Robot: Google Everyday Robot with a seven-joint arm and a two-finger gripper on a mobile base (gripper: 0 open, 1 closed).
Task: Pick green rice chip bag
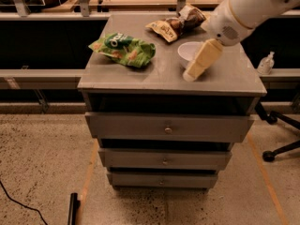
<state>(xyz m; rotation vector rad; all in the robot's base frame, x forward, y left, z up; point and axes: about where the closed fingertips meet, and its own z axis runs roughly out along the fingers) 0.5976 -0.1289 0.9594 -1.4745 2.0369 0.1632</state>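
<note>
On cabinet (159, 78) top at 10 o'clock: green rice chip bag (124, 49). At 3 o'clock, over bowl (186, 51): gripper (190, 75), tilted down, apart from bag; jaws open.

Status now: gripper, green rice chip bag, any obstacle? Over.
Gripper above cabinet top, right side, overlapping white bowl. Green rice chip bag lies left, untouched. Nothing stands between them.

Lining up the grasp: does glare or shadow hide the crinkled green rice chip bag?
Camera view: the crinkled bright green rice chip bag is evenly lit on the grey cabinet top, no glare, only a soft shadow at its edge. The cream gripper hangs beside it, in front of the white bowl, casting nothing on the bag.
</note>
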